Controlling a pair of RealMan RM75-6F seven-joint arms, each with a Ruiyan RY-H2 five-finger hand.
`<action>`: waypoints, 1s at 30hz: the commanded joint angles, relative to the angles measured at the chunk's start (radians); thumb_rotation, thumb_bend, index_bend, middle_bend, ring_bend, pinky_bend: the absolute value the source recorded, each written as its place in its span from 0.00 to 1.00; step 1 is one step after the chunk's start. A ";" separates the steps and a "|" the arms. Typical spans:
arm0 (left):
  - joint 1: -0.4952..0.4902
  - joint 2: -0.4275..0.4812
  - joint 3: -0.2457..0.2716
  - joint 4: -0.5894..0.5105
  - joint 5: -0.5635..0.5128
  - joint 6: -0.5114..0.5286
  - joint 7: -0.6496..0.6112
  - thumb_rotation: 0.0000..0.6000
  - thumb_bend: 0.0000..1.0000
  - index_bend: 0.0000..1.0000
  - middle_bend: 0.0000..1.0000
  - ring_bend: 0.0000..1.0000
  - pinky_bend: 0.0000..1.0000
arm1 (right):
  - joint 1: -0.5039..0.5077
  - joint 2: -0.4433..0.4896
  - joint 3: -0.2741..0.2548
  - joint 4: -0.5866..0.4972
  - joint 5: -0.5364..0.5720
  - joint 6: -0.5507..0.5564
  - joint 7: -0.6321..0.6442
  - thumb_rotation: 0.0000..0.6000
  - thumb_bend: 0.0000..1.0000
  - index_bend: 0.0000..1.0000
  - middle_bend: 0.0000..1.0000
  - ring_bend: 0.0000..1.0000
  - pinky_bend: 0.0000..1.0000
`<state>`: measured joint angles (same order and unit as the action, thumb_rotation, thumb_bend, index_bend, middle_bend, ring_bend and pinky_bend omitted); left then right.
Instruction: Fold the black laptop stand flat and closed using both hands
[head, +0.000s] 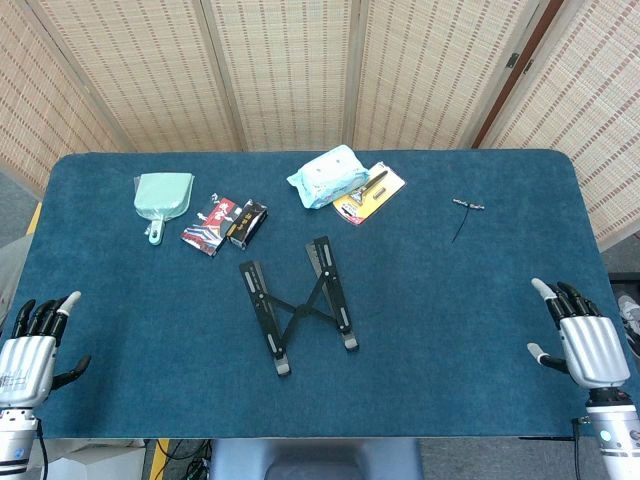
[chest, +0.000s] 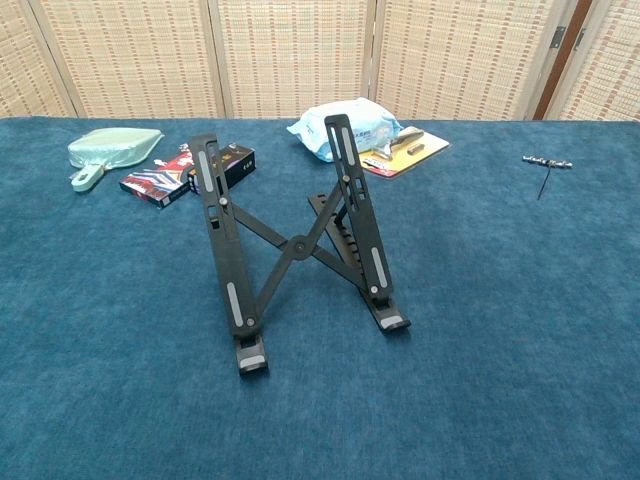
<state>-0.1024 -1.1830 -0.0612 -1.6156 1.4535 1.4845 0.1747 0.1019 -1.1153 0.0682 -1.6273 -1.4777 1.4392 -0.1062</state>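
Stand: my black folding metal laptop stand (head: 298, 305) sits unfolded, frame centre.
Left hand (head: 33, 350): lower left, fingers spread, empty.
Right hand (head: 580, 335): lower right, fingers spread, empty.

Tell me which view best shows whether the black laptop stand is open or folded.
The chest view: the laptop stand stands raised, its two rails propped up and braces crossed between them. The head view looks straight down on the stand, so it reads nearly flat, showing the splayed rails and crossed braces.
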 joint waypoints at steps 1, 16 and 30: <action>-0.001 0.002 0.001 -0.001 -0.002 -0.004 0.004 1.00 0.21 0.08 0.14 0.11 0.01 | 0.002 0.001 -0.001 -0.006 -0.002 -0.004 0.017 1.00 0.09 0.13 0.21 0.13 0.26; -0.005 0.017 0.002 -0.028 0.008 -0.005 0.012 1.00 0.21 0.08 0.14 0.11 0.01 | 0.111 0.115 0.015 -0.102 0.008 -0.213 0.310 1.00 0.05 0.04 0.16 0.13 0.26; -0.013 0.019 0.003 -0.046 0.008 -0.014 0.028 1.00 0.21 0.08 0.14 0.11 0.01 | 0.364 0.132 0.072 -0.070 -0.028 -0.555 0.852 1.00 0.18 0.00 0.09 0.07 0.26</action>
<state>-0.1153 -1.1642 -0.0577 -1.6619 1.4611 1.4701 0.2028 0.3979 -0.9827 0.1238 -1.7139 -1.4844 0.9615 0.6461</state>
